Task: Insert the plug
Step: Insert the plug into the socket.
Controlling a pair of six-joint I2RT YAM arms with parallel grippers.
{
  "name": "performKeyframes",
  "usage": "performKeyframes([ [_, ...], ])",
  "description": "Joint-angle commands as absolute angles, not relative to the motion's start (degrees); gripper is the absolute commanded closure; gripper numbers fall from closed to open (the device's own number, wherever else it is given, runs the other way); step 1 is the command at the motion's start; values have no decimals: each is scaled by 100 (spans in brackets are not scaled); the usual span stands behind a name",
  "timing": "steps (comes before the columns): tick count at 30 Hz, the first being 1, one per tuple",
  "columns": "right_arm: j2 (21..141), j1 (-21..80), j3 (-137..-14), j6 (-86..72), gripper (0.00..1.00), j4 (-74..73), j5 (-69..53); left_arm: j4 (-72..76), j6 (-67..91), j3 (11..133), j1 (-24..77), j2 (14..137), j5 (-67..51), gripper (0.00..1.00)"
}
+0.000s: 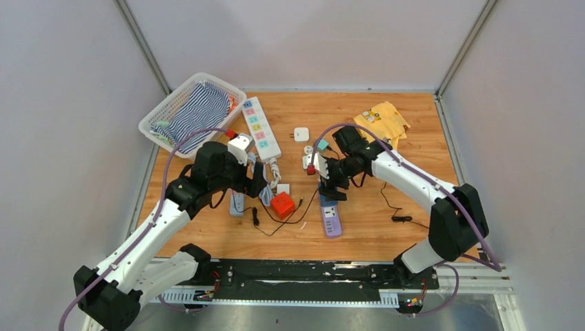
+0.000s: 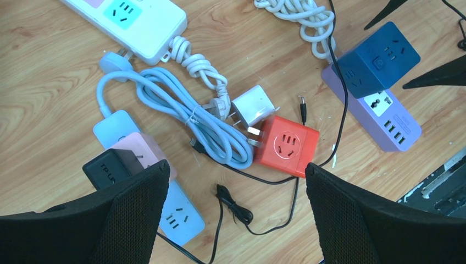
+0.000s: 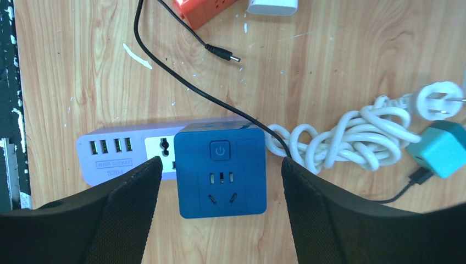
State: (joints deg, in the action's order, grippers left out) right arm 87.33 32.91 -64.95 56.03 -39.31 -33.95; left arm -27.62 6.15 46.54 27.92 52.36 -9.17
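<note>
A dark blue cube plug (image 3: 221, 170) sits on one end of the purple power strip (image 3: 112, 154), its socket face up. My right gripper (image 3: 221, 165) stands open directly over it, one finger on each side with a gap to the cube. The left wrist view shows the same blue cube (image 2: 377, 59) on the purple strip (image 2: 393, 129). My left gripper (image 2: 236, 165) hangs open above bare wood and a thin black cable, holding nothing. A red socket cube (image 2: 286, 146) lies just beyond its fingers.
A white adapter (image 2: 253, 105) touches the red cube. A light blue strip (image 2: 176, 212) with a black adapter (image 2: 110, 168) lies left. A coiled white cord (image 3: 351, 140) and teal adapter (image 3: 444, 148) lie behind the blue cube. Farther back are a long white strip (image 1: 261, 127), a basket (image 1: 155, 121) and a yellow cloth (image 1: 383, 121).
</note>
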Motion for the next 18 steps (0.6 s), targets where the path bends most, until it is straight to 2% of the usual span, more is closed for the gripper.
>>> performKeyframes([
  [1, 8452, 3278, -6533, 5291, 17, -4060, -3515, -2847, 534, 4605, 2769, 5143, -860, 6],
  [5, 8345, 3276, -6521, 5075, 17, -4037, -3506, -2850, 536, 4597, 2776, 5116, -850, 6],
  [9, 7990, 3274, -6465, 3752, 24, -3378, -3331, -2855, 536, 4588, 2773, 5102, -855, 6],
  [10, 7886, 3277, -6403, 3263, 30, -3120, -3175, -2842, 536, 4588, 2776, 5098, -857, 6],
  [11, 7792, 3275, -6342, 2766, 42, -2880, -2995, -2835, 541, 4588, 2771, 5106, -869, 6],
  [13, 7628, 3285, -6182, 1749, 69, -2541, -2576, -2834, 545, 4603, 2776, 5107, -883, 6],
  [16, 7424, 3284, -5958, 354, 84, -2494, -2048, -2852, 536, 4606, 2769, 5107, -864, 6],
  [17, 7380, 3279, -5883, -14, 96, -2499, -1882, -2849, 541, 4593, 2771, 5091, -862, 6],
  [18, 7353, 3284, -5842, -518, 99, -2538, -1612, -2840, 544, 4582, 2772, 5081, -865, 6],
])
